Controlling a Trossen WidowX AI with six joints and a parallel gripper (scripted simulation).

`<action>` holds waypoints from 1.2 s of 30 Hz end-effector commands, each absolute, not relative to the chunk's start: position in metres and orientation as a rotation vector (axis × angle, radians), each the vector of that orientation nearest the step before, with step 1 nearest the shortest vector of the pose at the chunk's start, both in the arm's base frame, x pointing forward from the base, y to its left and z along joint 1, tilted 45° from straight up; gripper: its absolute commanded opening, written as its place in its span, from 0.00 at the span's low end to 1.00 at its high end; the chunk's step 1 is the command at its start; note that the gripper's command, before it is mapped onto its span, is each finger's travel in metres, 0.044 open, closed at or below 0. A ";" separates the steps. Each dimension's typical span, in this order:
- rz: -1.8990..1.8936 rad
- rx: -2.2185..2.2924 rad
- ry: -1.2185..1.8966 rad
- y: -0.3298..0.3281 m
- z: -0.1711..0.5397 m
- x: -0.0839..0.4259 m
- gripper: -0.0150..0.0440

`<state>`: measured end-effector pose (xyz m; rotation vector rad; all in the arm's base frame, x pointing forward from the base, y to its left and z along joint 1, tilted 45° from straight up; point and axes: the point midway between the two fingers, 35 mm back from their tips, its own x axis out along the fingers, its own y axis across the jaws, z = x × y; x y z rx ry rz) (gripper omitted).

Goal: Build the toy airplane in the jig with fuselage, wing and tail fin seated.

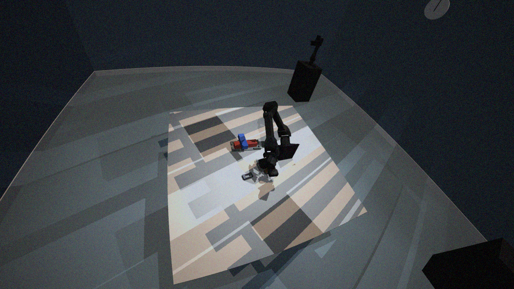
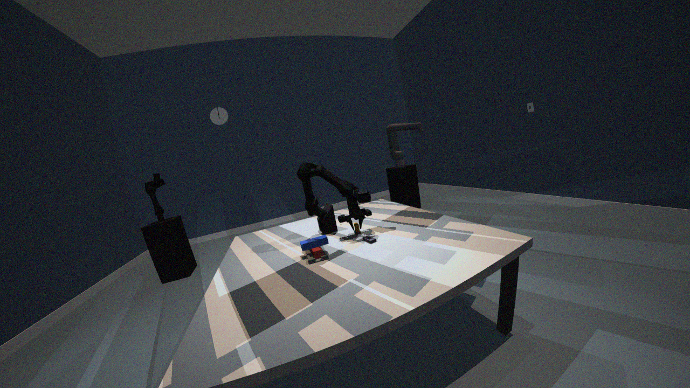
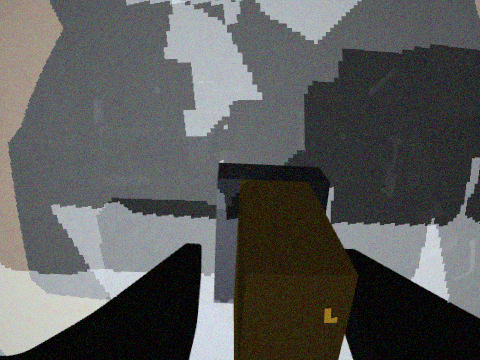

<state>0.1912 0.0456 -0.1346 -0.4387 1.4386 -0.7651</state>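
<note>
The red fuselage [image 1: 252, 143] [image 2: 316, 252] lies in the grey jig cradle [image 1: 245, 150] [image 2: 317, 261]. The blue wing [image 1: 243, 141] [image 2: 314, 242] lies across its top; its tab is hidden. The yellow tail fin [image 2: 357, 228] [image 3: 295, 235] stands upright at a dark holder [image 3: 270, 171], shaded by my arm. My gripper [image 1: 268, 168] [image 2: 357, 230] [image 3: 270, 262] is low around the fin and partly closed. In the wrist view a gap shows between the left finger and the fin, while the right finger is at its side. In the top view my gripper hides the fin.
A small dark ring-shaped block [image 1: 247, 176] [image 2: 369, 239] lies on the table close to the gripper. The jig stands farther off. My arm's black base [image 1: 289, 151] [image 2: 327, 220] is nearby. Other arms stand on pedestals [image 1: 304, 82] [image 2: 168, 249] beyond the table.
</note>
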 end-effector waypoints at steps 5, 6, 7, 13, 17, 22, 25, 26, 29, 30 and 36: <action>-0.762 -0.445 1.438 0.045 -0.135 0.191 0.30; -0.762 -0.445 1.438 0.045 -0.135 0.191 0.29; -0.762 -0.445 1.438 0.045 -0.135 0.191 0.28; -0.753 -0.436 1.430 0.049 -0.135 0.194 0.25; -0.727 -0.412 1.406 0.058 -0.134 0.201 0.25; -0.709 -0.396 1.393 0.068 -0.131 0.205 0.25; -0.711 -0.399 1.397 0.074 -0.126 0.206 0.25; -0.711 -0.399 1.399 0.076 -0.124 0.206 0.25; -0.713 -0.402 1.404 0.081 -0.119 0.207 0.25; -0.714 -0.403 1.405 0.083 -0.117 0.207 0.25; -0.720 -0.409 1.414 0.095 -0.104 0.207 0.25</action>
